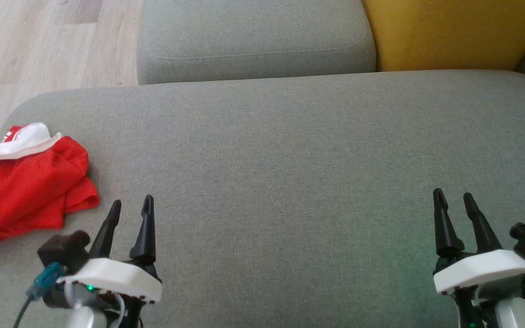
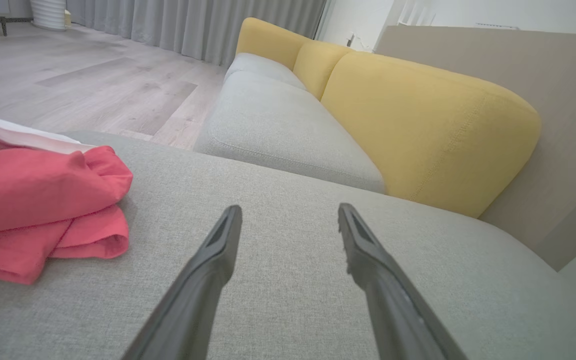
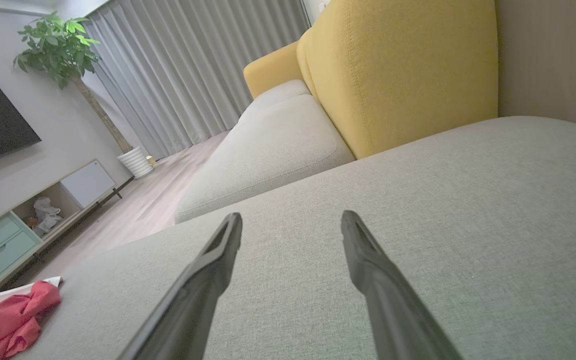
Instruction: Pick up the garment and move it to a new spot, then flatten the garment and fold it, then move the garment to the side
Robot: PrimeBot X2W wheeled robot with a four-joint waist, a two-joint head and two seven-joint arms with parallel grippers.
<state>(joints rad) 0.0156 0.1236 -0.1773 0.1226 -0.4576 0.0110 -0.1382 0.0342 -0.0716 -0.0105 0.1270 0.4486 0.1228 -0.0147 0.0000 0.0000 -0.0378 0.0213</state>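
A red garment (image 1: 21,182) with a white collar lies crumpled at the left edge of the grey sofa seat (image 1: 280,159). It also lies at the left of the left wrist view as the garment (image 2: 38,205), and at the bottom left corner of the right wrist view as the garment (image 3: 8,320). My left gripper (image 1: 132,207) hovers just right of it, open and holding nothing, its fingers (image 2: 218,250) spread wide. Far to the right, my right gripper (image 1: 453,198) is open over bare cushion, nothing between its fingers (image 3: 363,250).
A second grey seat cushion (image 1: 253,41) lies beyond the seat, with a yellow back cushion (image 1: 449,32) at the far right. Wooden floor (image 1: 39,45) runs past the sofa's left end. A TV cabinet (image 3: 33,220), a potted plant (image 3: 58,45) and curtains stand across the room.
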